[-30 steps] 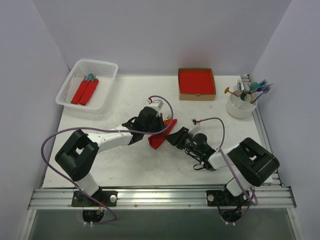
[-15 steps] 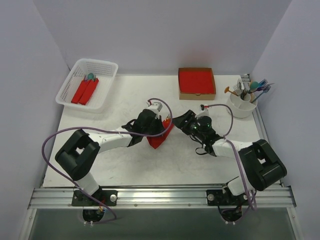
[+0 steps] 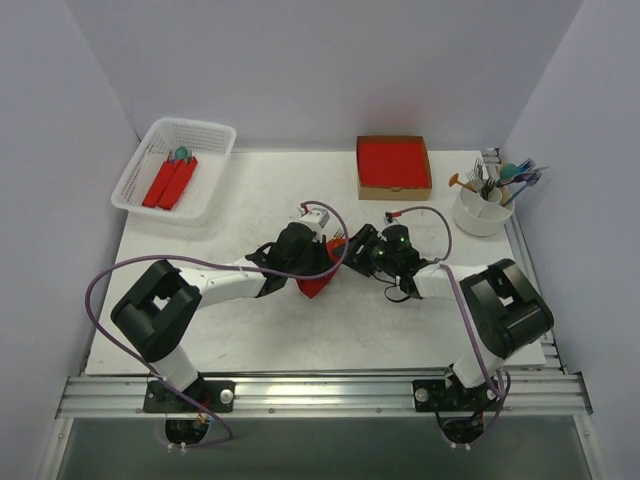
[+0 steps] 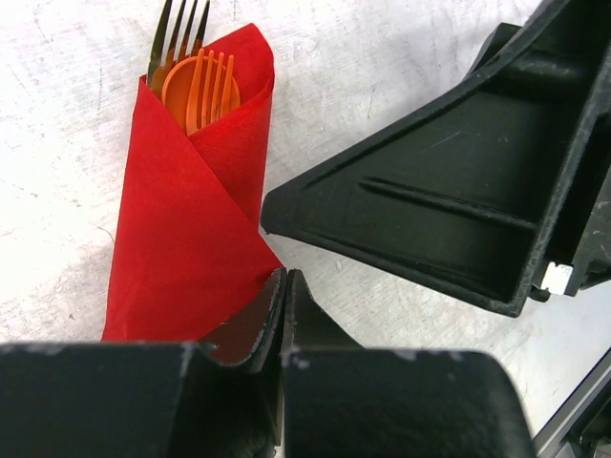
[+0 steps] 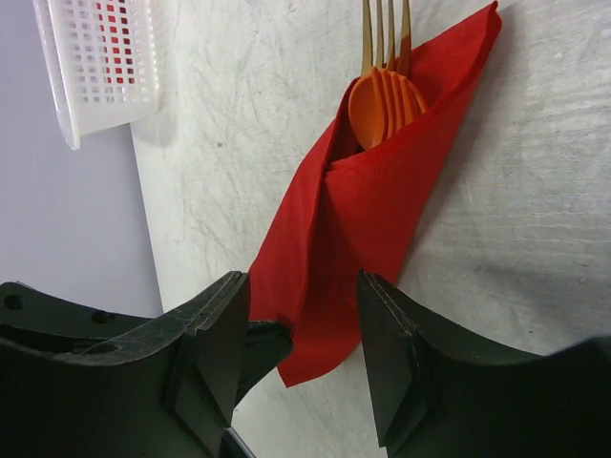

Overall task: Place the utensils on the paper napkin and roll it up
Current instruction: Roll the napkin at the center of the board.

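Observation:
The paper napkin lies folded into a narrow red wrap on the table. An orange fork and spoon and the dark tines of another fork stick out of its top. It also shows in the top view and the right wrist view. My left gripper is shut, its tips against the napkin's lower right edge, with no paper seen between them. My right gripper is open and straddles the napkin's lower end. In the top view both grippers, left and right, meet at the napkin.
A white basket with red rolls stands at the back left and also shows in the right wrist view. A cardboard box with a thick red stack is at the back centre. A white cup of utensils stands at the back right.
My right gripper has turned and moved slightly up the top view, still beside the napkin. The napkin has gone from a wide slanted strip to a narrower folded wrap. My left gripper has barely moved.

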Motion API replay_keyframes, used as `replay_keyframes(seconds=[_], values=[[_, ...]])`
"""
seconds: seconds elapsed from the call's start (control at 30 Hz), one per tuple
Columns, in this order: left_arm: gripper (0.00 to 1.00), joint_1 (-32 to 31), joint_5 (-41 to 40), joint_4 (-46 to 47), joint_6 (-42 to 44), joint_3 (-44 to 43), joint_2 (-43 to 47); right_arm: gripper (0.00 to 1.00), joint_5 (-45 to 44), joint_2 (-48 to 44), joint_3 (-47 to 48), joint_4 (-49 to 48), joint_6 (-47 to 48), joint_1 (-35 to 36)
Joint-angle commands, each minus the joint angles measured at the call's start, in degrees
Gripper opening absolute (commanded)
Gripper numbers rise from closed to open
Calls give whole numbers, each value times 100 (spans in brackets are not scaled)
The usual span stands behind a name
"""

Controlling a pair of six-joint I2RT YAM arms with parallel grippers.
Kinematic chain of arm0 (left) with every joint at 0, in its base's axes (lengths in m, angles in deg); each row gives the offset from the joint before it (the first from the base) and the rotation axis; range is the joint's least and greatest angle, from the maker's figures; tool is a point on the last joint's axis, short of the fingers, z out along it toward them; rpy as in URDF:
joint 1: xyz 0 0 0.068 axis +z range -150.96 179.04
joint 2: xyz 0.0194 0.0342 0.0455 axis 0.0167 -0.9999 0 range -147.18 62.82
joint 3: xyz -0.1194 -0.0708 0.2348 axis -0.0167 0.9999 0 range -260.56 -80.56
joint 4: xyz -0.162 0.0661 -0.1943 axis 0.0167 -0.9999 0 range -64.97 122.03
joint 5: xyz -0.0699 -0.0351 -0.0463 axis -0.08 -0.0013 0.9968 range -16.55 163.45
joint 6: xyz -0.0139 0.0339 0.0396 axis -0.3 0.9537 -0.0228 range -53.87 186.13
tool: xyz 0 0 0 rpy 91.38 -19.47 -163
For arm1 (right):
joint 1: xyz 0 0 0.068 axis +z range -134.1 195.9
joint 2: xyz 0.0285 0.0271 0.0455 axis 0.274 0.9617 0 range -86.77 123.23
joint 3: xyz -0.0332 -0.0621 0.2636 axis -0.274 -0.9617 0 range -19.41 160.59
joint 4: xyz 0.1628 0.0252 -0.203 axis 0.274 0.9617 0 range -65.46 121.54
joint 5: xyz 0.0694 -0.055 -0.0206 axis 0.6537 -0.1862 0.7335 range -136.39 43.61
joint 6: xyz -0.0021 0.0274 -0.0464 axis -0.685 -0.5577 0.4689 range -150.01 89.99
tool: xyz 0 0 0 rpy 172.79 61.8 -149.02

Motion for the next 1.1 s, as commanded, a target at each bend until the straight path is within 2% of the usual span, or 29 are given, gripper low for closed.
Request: replay_keyframes(seconds=[0.0, 0.57, 1.07], values=[[3, -45, -55, 341, 176, -44, 159, 48, 188, 98, 280, 18, -101, -2], [2, -89, -73, 280, 448, 18, 282, 42, 636, 846, 500, -781, -505, 24], [2, -89, -29, 385, 466, 36, 186, 26, 759, 810, 535, -851, -655, 33]])
